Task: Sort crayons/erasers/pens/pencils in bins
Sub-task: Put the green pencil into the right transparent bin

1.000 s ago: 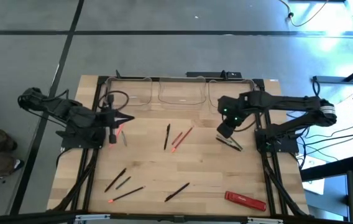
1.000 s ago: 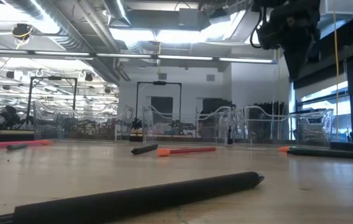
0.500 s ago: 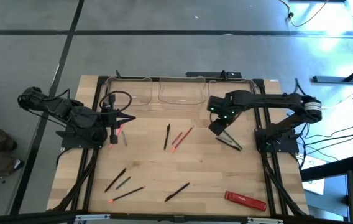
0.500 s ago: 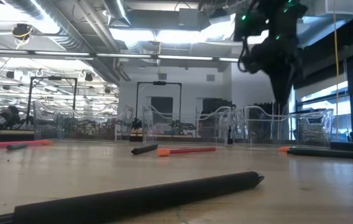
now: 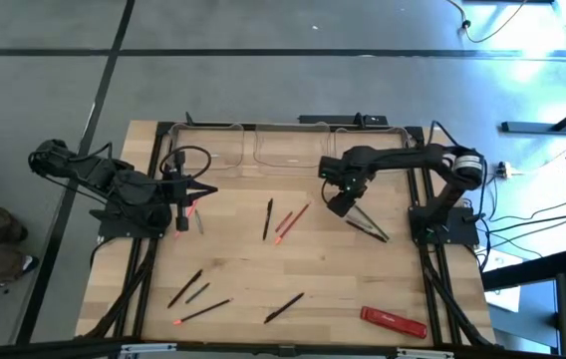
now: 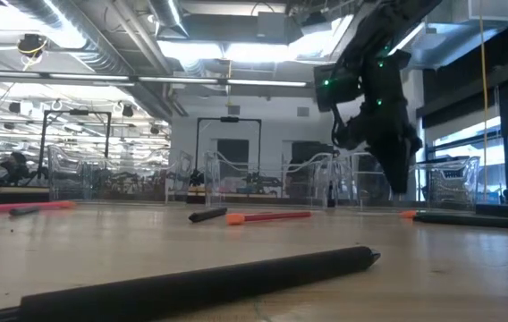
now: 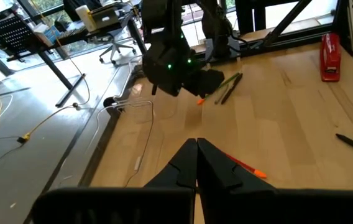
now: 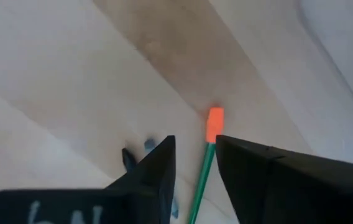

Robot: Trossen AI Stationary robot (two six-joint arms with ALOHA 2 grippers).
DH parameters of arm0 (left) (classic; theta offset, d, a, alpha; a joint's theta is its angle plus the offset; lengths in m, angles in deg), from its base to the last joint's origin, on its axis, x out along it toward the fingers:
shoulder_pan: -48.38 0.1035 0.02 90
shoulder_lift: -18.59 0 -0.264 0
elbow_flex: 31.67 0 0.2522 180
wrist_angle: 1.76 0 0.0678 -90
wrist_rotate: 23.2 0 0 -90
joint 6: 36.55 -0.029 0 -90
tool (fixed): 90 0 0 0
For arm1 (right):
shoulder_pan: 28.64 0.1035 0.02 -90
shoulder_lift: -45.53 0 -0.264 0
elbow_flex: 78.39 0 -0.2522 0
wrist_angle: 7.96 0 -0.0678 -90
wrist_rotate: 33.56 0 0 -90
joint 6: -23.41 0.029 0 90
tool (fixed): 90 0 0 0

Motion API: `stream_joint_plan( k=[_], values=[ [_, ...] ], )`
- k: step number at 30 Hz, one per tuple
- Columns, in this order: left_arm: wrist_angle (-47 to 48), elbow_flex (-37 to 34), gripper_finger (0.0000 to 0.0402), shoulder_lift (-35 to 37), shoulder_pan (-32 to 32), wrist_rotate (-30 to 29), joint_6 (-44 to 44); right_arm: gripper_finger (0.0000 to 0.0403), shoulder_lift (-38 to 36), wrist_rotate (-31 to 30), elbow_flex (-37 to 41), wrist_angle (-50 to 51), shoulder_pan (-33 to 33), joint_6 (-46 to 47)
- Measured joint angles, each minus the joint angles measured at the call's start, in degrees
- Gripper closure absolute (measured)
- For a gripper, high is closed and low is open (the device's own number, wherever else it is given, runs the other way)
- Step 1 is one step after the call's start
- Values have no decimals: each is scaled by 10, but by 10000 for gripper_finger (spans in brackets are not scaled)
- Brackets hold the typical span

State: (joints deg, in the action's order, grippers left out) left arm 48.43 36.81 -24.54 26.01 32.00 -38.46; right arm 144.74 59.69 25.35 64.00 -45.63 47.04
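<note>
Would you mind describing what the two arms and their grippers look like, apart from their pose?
Both arms are dark, jointed and slim, with black cables looping off them. The right gripper sits below a wrist with small green lights and has two flat, dark, wedge-shaped fingers. The left gripper tapers to a point, its fingers black and narrow.

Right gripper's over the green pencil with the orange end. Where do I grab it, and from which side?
Take the green pencil by its thin shaft, just behind the orange end, coming straight down from above. It lies flat on the table and the open right gripper straddles it, so closing across the shaft should catch it.
</note>
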Motion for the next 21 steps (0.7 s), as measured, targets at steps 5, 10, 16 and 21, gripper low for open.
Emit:
stream_joint_plan(
  k=[5, 10, 16, 21],
  values=[
    [0, 0, 401, 0, 0, 0, 0, 287, 19, -21, 1, 1, -9, 1],
    [0, 0, 401, 0, 0, 0, 0, 287, 39, -23, 1, -4, -9, -1],
    [0, 0, 401, 0, 0, 0, 0, 287, 55, -23, 1, -4, -9, -1],
    [0, 0, 401, 0, 0, 0, 0, 287, 56, -23, 22, -18, -9, -1]
  ],
)
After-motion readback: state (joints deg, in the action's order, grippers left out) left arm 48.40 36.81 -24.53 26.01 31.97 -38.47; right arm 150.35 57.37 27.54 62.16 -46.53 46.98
